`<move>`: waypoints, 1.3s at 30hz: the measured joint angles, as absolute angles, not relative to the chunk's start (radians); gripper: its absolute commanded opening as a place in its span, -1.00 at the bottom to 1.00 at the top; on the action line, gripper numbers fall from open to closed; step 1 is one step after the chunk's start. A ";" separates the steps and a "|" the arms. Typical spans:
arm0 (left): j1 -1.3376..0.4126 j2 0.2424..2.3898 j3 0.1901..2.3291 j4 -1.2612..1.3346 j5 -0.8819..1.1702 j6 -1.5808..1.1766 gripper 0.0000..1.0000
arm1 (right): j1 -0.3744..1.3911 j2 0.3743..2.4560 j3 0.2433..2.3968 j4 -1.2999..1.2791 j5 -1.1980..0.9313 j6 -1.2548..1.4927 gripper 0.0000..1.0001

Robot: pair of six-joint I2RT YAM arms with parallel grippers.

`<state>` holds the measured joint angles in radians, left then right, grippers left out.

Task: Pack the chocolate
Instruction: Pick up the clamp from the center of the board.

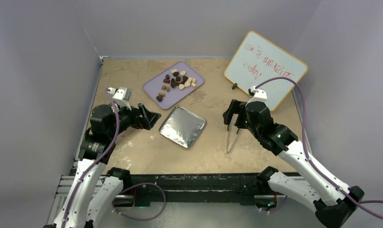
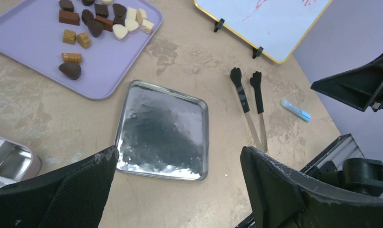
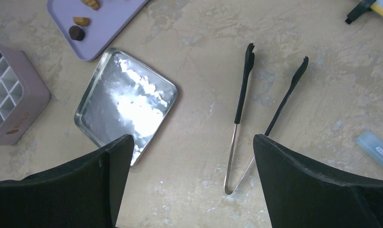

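Bare gap between foil square [image 3: 125, 104] and tongs [image 3: 237, 115]

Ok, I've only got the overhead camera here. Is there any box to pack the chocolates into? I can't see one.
Observer: Yes. The right wrist camera shows a box with a grid of cells on the table beside the foil square, on the side away from the tongs.
Operator: Anything in it yet?
Observer: The cells I can see look empty; the chocolates sit on the lilac tray.
Operator: Anything near the tongs I'm missing?
Observer: A small light-blue stick lies on the table beside them, not touching.
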<state>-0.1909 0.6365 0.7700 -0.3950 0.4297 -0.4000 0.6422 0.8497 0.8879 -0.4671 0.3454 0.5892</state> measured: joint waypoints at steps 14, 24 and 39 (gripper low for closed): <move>-0.191 0.603 0.770 -0.459 0.283 -0.396 0.96 | 0.642 1.218 0.845 -0.508 0.356 0.703 0.85; -0.191 0.606 0.770 -0.480 0.257 -0.382 0.96 | 0.642 1.320 0.812 -0.512 0.425 0.797 0.70; -0.191 0.609 0.770 -0.484 0.257 -0.381 0.95 | 0.642 1.409 0.710 -0.379 0.428 0.844 0.25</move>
